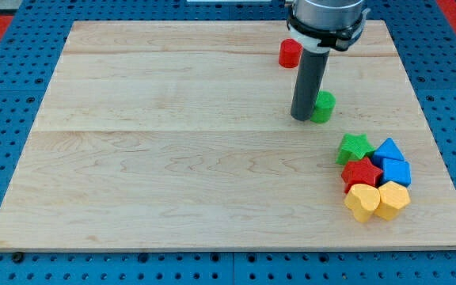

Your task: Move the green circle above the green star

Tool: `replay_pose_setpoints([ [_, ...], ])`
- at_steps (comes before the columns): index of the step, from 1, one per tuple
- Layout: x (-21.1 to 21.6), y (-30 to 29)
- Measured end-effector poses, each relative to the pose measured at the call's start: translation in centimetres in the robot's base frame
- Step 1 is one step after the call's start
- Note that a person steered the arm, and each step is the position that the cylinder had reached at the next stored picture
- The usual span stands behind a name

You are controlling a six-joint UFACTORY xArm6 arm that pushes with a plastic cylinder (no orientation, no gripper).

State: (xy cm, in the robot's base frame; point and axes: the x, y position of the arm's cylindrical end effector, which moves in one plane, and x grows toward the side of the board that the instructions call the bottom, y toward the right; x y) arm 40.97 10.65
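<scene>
The green circle (323, 106) stands on the wooden board toward the view's upper right. My tip (302, 118) rests against its left side. The green star (355, 147) lies below and to the right of the circle, at the top left of a cluster of blocks. The dark rod rises from the tip toward the view's top.
A red cylinder (290, 53) stands near the board's top edge, partly behind the rod. In the cluster by the star are a red star (361, 172), a blue triangle (388, 150), a blue block (397, 172) and two yellow blocks (361, 202) (392, 198). The board's right edge (435, 142) is close to the cluster.
</scene>
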Motion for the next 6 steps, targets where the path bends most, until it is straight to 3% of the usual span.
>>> replay_pose_setpoints([
  [3, -4.9, 1.2],
  [5, -3.5, 3.8],
  [6, -3.9, 1.2],
])
